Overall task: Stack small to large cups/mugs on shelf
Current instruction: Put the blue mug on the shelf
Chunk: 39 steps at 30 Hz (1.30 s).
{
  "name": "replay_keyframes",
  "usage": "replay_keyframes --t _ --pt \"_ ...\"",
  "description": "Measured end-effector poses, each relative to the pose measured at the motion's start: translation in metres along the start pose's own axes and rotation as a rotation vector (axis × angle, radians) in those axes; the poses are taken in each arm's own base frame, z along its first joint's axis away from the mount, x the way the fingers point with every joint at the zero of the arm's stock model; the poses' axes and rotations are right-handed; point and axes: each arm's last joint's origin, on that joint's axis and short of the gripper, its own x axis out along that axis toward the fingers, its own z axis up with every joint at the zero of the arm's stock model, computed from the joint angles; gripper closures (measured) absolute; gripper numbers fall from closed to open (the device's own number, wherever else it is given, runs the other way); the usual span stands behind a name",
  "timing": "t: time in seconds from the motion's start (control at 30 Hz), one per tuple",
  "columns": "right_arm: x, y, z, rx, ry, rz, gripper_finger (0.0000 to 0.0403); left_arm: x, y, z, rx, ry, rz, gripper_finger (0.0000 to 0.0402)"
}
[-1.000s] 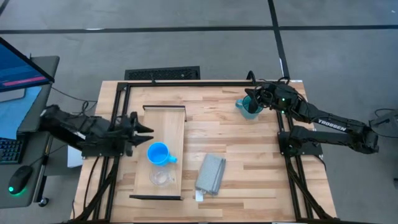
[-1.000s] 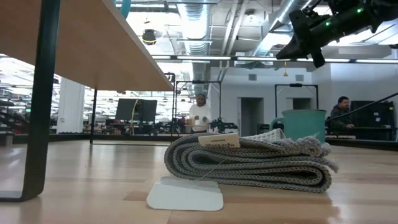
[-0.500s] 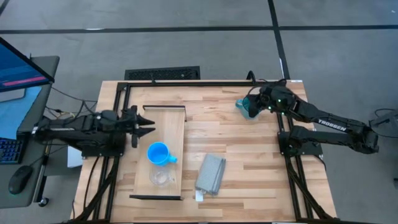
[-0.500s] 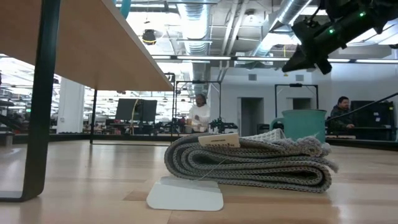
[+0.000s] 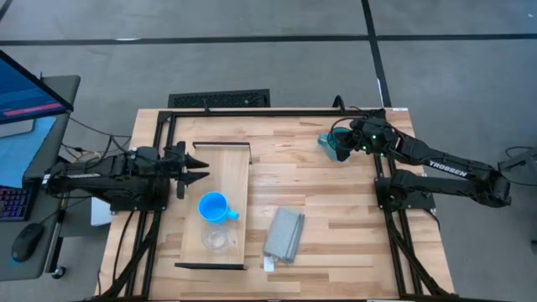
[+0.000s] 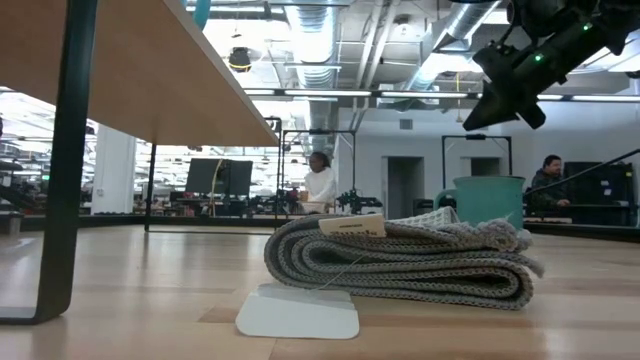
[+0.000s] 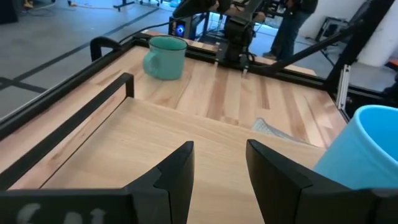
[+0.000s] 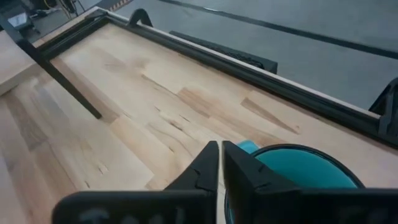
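Note:
The blue mug [image 5: 215, 207] and the clear cup [image 5: 218, 239] stand side by side on the pale shelf [image 5: 222, 168], the cup nearer the table's near edge. My left gripper [image 5: 200, 169] is open and hovers at the shelf's left edge, left of and beyond the blue mug [image 7: 367, 149]. The teal mug [image 5: 336, 144] stands upright on the tabletop near the far right corner. My right gripper [image 5: 351, 138] is shut and hangs just above the teal mug [image 6: 490, 200], clear of its rim [image 8: 305, 171].
A folded grey cloth [image 5: 284, 233] with a white tag [image 6: 297, 310] lies right of the shelf. A black frame [image 5: 252, 111] runs along the table's far edge and sides. Bare tabletop [image 5: 285, 168] lies between shelf and teal mug. People show in the room behind.
My right gripper has come down a little toward the teal mug and drifted toward the table's near edge. My left arm has swung round slightly, with its gripper staying at the shelf's left edge. The mugs and cup have not moved.

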Motion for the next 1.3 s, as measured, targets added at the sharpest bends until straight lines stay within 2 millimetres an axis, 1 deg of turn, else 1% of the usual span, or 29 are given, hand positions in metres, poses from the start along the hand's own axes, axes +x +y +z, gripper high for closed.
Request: replay_keyframes --t 0.27,0.4,0.5,0.7,0.8,0.93,1.0,1.17,1.3 --pt "0.0 0.0 0.001 0.009 -0.007 0.001 0.0287 0.0 0.001 -0.003 0.028 0.029 0.012 0.0264" --pt "0.0 0.001 0.002 -0.01 -0.019 0.005 0.0263 -0.002 0.001 -0.005 0.024 0.046 0.016 0.0264" --pt "0.0 0.001 0.004 -0.03 -0.041 0.01 0.0252 -0.008 0.002 -0.003 0.024 0.003 0.015 0.0264" --pt "0.0 0.002 0.006 -0.028 -0.062 0.016 0.0245 -0.033 0.005 -0.005 0.01 -0.093 0.058 0.0264" --pt "0.002 0.001 0.002 -0.029 -0.016 0.003 0.0248 -0.046 0.006 -0.005 -0.001 -0.163 0.047 0.0264" --pt "0.012 0.0 -0.003 -0.02 0.056 -0.019 0.0254 -0.058 0.007 -0.006 -0.002 -0.235 0.036 0.0264" --pt "0.019 0.001 -0.006 -0.038 0.094 -0.029 0.0256 -0.06 0.008 -0.007 -0.003 -0.236 0.036 0.0264" --pt "0.039 0.001 -0.014 -0.106 0.203 -0.054 0.026 -0.058 0.008 -0.007 -0.001 -0.217 0.042 0.0264" --pt "0.053 0.001 -0.022 -0.127 0.282 -0.073 0.0259 -0.058 0.008 -0.008 -0.001 -0.212 0.043 0.0264"
